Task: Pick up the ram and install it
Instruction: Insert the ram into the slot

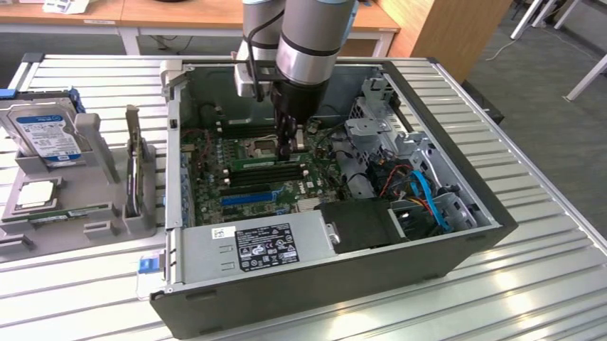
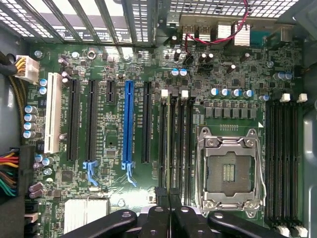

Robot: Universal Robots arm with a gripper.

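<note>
One long thin green ram (image 1: 269, 161)

Bright, even indoor light falls from above on the slatted metal tabletop (image 1: 550, 284), and its ribs give off pale glare along the near edge. The walls of the computer case (image 1: 379, 284) shade its interior, yet the motherboard (image 2: 114, 129) is evenly lit, the gripper (image 2: 168, 201) a black shape against it.

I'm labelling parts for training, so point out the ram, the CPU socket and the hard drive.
ram (image 1: 261, 162), exterior view, on its green board edge.
CPU socket (image 2: 229, 171), wrist view, centre of the open socket.
hard drive (image 1: 45, 131), exterior view, on its blue label.
</note>
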